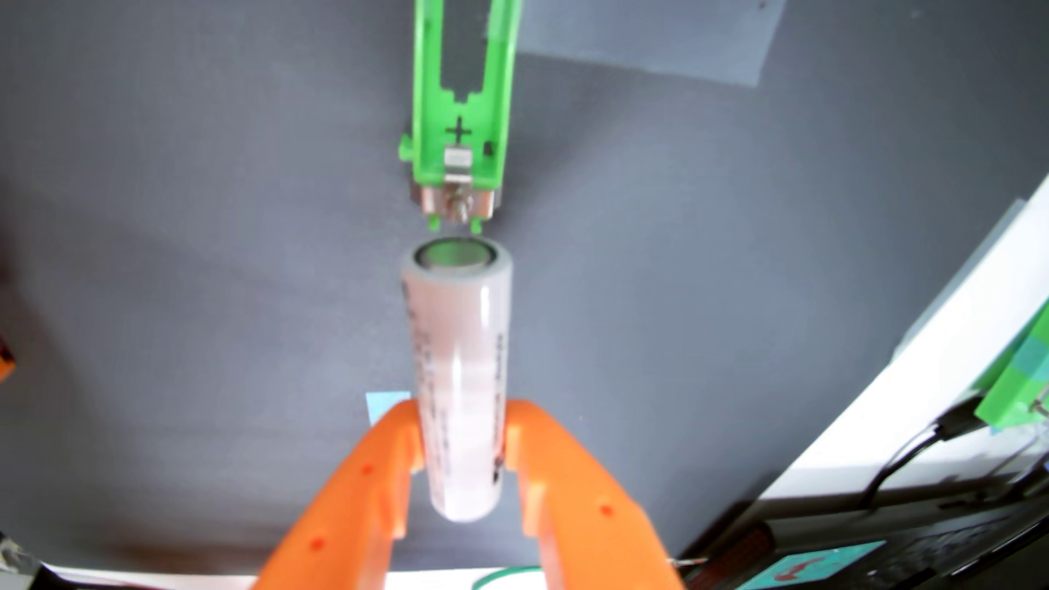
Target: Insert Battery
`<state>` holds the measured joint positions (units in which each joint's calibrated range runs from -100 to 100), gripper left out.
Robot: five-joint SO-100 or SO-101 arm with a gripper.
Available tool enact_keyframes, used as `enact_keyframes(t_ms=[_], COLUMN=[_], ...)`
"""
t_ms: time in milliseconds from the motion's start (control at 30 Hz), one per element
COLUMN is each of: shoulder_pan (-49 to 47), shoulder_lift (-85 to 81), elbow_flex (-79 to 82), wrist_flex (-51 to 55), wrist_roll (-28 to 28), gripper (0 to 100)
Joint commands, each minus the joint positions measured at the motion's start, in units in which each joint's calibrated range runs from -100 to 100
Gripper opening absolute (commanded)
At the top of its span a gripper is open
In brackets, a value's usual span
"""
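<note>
In the wrist view the orange hand (464, 448) comes in from the bottom edge, its two fingers (363, 488) pinching a pale cylindrical battery (460, 363) between them. The fingers press against the lower part of the battery on either side, and its rounded lower end sits in the gap between them. The rest of the cylinder points up the picture, tilted toward the camera. Its upper end shows a flat metal face ringed by the pale wrap. Faint dark print runs along the battery's side, too blurred to read.

Just beyond that upper end, lined up with the battery, lies a green battery holder (461, 113) on the dark grey desk (198, 227). The holder runs lengthwise toward the top edge, where it leaves the picture. A black plus sign is marked on its near end, with a small metal contact (457, 157) just below the mark and a metal tab at the very end. The battery's upper end appears close to the holder's near end, with a narrow gap between them in the picture.

A small light blue marker (381, 405) shows on the desk just left of the fingers. At the right edge are a white surface (908, 408), a black cable (902, 459) and another green part (1022, 391).
</note>
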<state>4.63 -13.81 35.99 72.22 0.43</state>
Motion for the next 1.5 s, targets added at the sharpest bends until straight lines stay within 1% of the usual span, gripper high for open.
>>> enact_keyframes(t_ms=[0, 100, 400, 567, 667, 967, 1100, 1267, 1467], shoulder_pan=[-0.5, -1.44, -2.62, -9.59, -11.71, -12.89, -13.01, -13.13, -17.62], shoulder_lift=[-1.49, -1.9, -1.99, -1.99, -2.07, -2.07, -2.07, -2.07, -2.07], elbow_flex=[-0.19, 0.53, 7.19, 8.18, 7.37, 6.02, 6.02, 6.02, 6.92], wrist_flex=[-0.16, -2.11, -10.66, -14.3, -13.62, -13.54, -13.54, -13.45, -13.45], wrist_roll=[-3.68, -4.66, -4.91, -8.72, -9.14, -9.34, -11.45, -11.76, -11.81], gripper=[2, 2, 2, 2, 2, 2, 2, 2, 2])
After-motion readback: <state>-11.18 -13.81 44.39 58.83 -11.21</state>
